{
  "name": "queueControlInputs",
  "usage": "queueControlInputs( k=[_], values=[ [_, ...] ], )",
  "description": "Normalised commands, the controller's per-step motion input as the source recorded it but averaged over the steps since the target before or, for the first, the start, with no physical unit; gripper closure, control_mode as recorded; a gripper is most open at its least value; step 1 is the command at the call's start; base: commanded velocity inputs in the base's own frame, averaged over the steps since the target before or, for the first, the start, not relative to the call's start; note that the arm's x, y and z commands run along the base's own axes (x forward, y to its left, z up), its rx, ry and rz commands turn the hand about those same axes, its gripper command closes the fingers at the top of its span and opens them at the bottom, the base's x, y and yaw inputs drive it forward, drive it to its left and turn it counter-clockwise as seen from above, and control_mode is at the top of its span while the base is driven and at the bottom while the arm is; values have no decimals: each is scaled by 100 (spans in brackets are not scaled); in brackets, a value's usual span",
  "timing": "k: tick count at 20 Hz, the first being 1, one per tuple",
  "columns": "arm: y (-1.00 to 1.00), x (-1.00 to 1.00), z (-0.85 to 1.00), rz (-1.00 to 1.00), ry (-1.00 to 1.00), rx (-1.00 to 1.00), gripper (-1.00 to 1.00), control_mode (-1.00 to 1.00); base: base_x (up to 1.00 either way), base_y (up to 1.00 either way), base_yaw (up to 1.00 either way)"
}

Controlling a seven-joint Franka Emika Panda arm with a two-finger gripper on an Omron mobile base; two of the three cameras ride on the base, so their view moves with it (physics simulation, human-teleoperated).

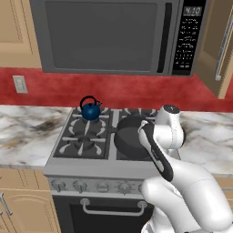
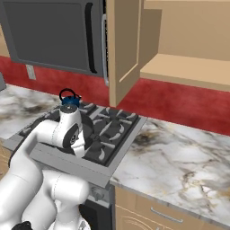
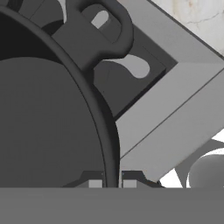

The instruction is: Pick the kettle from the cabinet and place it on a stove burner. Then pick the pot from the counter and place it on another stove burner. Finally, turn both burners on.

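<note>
Closed on the thin rim of the squat dark grey-black pot [image 3: 48, 127], the claw [image 3: 112, 183] has one dark fingertip on each side of the pot wall. That pot [image 1: 129, 136] is held up over the grey steel range [image 1: 68, 169], largely hidden behind the white arm. Behind it to the left, a small glossy blue kettle [image 1: 90, 109] stands on the back left burner. Overhead hang a grey microwave [image 1: 109, 36] and an open tan wood cabinet [image 2: 179, 67]. White-grey marble counter [image 2: 179, 157] flanks the range. Bent sharply, the arm reaches down over the range
</note>
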Motion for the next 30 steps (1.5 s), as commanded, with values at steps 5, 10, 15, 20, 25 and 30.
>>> queueControlInputs(
  k=[5,10,15,20,25,30],
  values=[
    [0,0,0,0,0,0,100,-100,0,0,0],
    [3,0,0,0,0,0,100,-100,0,0,0],
    [35,4,0,4,0,-1,100,-100,0,0,0],
    [47,22,2,6,0,-2,100,-100,0,0,0],
    [31,42,10,6,0,0,100,-100,0,0,0],
    [25,47,11,5,2,0,100,-100,0,0,0]
  ],
)
